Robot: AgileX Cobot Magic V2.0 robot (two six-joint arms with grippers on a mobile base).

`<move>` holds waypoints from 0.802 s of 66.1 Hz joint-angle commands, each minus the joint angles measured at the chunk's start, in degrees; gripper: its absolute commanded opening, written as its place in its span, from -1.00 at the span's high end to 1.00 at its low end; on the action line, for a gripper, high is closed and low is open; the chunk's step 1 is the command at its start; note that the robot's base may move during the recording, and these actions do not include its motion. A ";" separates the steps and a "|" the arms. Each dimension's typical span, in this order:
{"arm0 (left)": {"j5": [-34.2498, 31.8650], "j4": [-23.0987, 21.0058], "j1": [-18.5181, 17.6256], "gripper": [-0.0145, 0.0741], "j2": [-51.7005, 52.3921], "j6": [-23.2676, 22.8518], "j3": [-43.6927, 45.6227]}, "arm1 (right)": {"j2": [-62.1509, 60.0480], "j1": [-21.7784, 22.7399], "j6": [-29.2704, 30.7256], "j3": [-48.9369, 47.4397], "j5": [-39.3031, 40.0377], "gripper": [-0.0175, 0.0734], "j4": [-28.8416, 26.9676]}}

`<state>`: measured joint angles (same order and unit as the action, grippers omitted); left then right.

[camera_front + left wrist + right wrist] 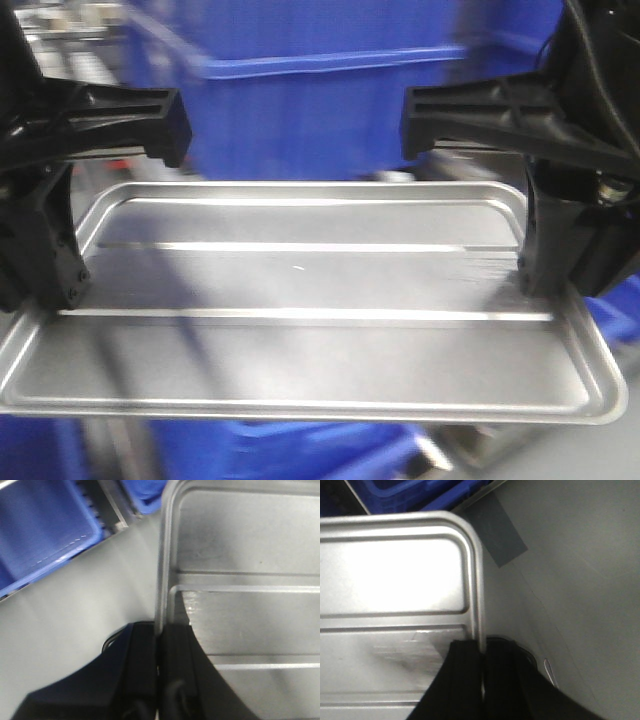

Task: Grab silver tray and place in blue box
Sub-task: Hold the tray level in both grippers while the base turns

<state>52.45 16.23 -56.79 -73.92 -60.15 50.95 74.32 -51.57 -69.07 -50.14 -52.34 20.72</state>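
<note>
Rims at both short ends of the silver tray (300, 340) are pinched by the arms, and the tray is held roughly level between them, with its recessed panel and two ridges facing up. The left gripper (158, 645) is clamped on the tray's left rim, one black finger set on the outside of the rim and the other on the inside. The right gripper (482, 655) is closed in the same way over the right rim, just below a rounded corner. The blue box (330, 110) is seen behind the tray's far edge, blurred and apart from it. More blue plastic is seen under the near edge; whether it is part of the same box cannot be told. A grey floor (75, 630) is seen below the tray, with a patch of grey tape (507, 535) on it
</note>
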 commanded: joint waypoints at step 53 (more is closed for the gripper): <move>-0.63 0.67 -0.69 0.91 1.59 -0.05 1.33 | -1.64 -0.05 -0.38 -1.55 0.76 0.51 2.44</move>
<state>52.45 16.13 -56.79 -73.92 -60.15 50.95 74.32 -51.57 -69.07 -50.14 -52.44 20.72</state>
